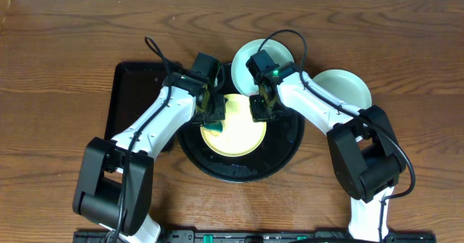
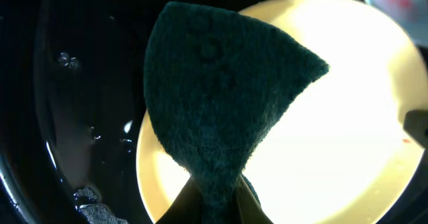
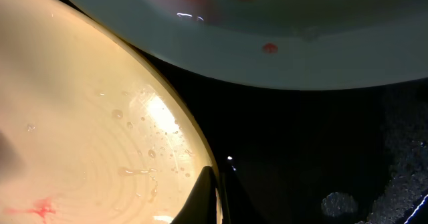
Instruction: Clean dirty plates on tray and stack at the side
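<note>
The pale yellow plate (image 1: 239,130) lies in the round black tray (image 1: 288,145). My left gripper (image 1: 212,117) is shut on a dark green cloth (image 1: 214,128) that rests on the plate's left part. In the left wrist view the cloth (image 2: 221,97) hangs from the jaws (image 2: 217,200) over the yellow plate (image 2: 354,117). My right gripper (image 1: 259,111) is shut on the yellow plate's right rim, as the right wrist view (image 3: 217,190) shows. That plate (image 3: 80,130) is wet, with a red smear. A mint plate (image 1: 248,54) with red spots (image 3: 301,37) leans at the tray's far rim.
A second mint plate (image 1: 346,88) sits on the wooden table to the right of the tray. A rectangular black tray (image 1: 134,91) lies to the left, under my left arm. Water drops lie on the round tray's floor (image 2: 80,83).
</note>
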Robot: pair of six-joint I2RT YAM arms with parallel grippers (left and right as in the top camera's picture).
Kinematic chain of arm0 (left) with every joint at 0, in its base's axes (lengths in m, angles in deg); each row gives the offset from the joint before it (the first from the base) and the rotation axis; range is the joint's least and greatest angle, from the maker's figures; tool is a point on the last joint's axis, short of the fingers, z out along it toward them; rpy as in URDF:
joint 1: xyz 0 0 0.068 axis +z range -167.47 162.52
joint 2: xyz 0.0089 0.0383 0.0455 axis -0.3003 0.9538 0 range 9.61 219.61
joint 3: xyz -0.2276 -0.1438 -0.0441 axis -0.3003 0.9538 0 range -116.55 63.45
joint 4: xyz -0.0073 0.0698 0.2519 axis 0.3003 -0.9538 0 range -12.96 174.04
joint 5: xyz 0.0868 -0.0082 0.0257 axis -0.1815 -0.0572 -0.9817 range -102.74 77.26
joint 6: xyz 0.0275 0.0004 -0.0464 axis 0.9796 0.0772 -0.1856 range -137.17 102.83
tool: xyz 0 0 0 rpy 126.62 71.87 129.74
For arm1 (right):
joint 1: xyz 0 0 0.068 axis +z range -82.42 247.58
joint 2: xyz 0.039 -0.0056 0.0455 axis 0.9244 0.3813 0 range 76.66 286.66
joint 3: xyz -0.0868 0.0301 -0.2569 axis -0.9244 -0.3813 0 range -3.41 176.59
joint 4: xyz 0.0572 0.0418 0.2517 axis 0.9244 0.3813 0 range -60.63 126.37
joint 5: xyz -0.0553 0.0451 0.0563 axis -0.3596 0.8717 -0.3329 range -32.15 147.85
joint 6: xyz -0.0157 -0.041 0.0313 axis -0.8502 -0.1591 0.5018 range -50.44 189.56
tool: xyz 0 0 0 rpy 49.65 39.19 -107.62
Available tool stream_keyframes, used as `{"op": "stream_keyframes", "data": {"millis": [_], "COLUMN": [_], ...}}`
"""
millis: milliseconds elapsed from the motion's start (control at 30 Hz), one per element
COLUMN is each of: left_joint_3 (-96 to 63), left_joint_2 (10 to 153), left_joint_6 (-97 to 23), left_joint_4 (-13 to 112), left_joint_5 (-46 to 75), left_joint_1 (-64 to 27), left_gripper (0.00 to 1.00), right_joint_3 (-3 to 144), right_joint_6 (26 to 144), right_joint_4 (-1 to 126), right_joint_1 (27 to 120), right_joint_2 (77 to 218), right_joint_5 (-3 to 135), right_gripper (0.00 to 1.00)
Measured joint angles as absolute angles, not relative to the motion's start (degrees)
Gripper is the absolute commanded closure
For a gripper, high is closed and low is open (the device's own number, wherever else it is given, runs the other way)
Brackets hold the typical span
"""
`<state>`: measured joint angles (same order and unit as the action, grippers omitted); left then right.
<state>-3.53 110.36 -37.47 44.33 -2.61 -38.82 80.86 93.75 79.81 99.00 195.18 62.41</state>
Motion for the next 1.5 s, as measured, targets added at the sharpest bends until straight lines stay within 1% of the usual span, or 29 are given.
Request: {"op": "stream_keyframes", "data": {"millis": [167, 300, 667, 867, 1067, 1267, 1367, 1500], "left_joint_3": [-0.6, 1.7, 3.0, 3.1, 3.2, 3.2, 3.2, 3.2], "left_joint_2": [110.4, 110.4, 110.4, 110.4, 110.3, 110.3, 110.3, 110.4], "left_joint_6": [-35.3, -32.5, -19.9, -18.0, -25.8, -40.3, -44.5, -43.5], "left_joint_4": [44.4, 44.4, 47.2, 47.8, 51.3, 53.3, 54.2, 56.7], "left_joint_5": [-2.5, -0.1, 6.9, 7.7, 3.2, -0.2, 1.2, 8.1], "left_joint_1": [-39.1, -39.8, -47.6, -46.8, -42.8, -35.7, -34.8, -35.1], "left_gripper": [0.93, 0.93, 0.93, 0.92, 0.93, 0.92, 0.93, 0.92], "right_joint_3": [80.9, 80.9, 80.9, 80.9, 80.9, 80.9, 80.9, 80.9], "right_joint_6": [93.7, 93.7, 93.7, 93.7, 93.7, 94.4, 94.6, 94.6], "right_joint_4": [79.8, 79.7, 79.8, 79.9, 79.8, 79.5, 79.5, 79.4], "right_joint_1": [99.0, 99.0, 99.0, 99.0, 99.0, 99.0, 99.0, 99.0], "right_joint_2": [195.2, 195.2, 195.2, 195.2, 195.2, 195.2, 195.2, 195.2], "right_joint_5": [62.3, 62.2, 61.7, 61.7, 61.5, 61.5, 61.5, 61.5], "right_gripper": [0.99, 0.99, 0.99, 0.99, 0.99, 0.99, 0.99, 0.99]}}
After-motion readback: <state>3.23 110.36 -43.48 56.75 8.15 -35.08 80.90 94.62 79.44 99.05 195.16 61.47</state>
